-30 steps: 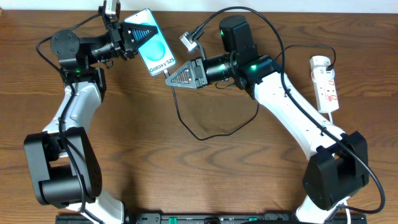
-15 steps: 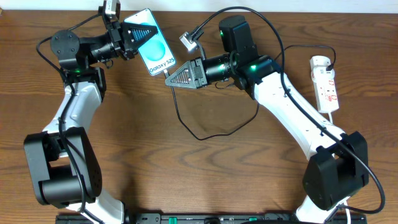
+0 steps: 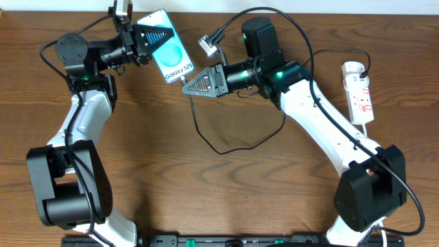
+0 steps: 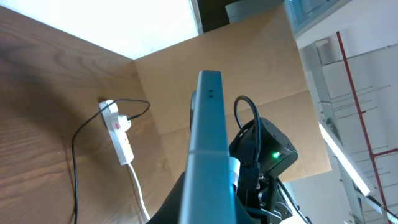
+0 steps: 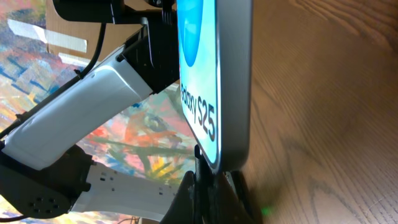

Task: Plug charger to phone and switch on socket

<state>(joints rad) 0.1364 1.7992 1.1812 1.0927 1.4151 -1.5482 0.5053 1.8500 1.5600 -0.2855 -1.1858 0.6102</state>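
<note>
Nothing has moved: left gripper (image 3: 149, 38) clamps the phone (image 3: 175, 58) above the table, long axis pointing at the right gripper (image 3: 186, 87), which pinches the charger (image 3: 226, 147) plug at its lower edge; socket (image 3: 359, 92) lies far right.

The phone (image 3: 169, 49) shows a cyan-blue screen with a white, dark-lettered band. Right of it, the charger (image 3: 223, 152) is black, the socket (image 3: 359, 92) white with red marks.
</note>
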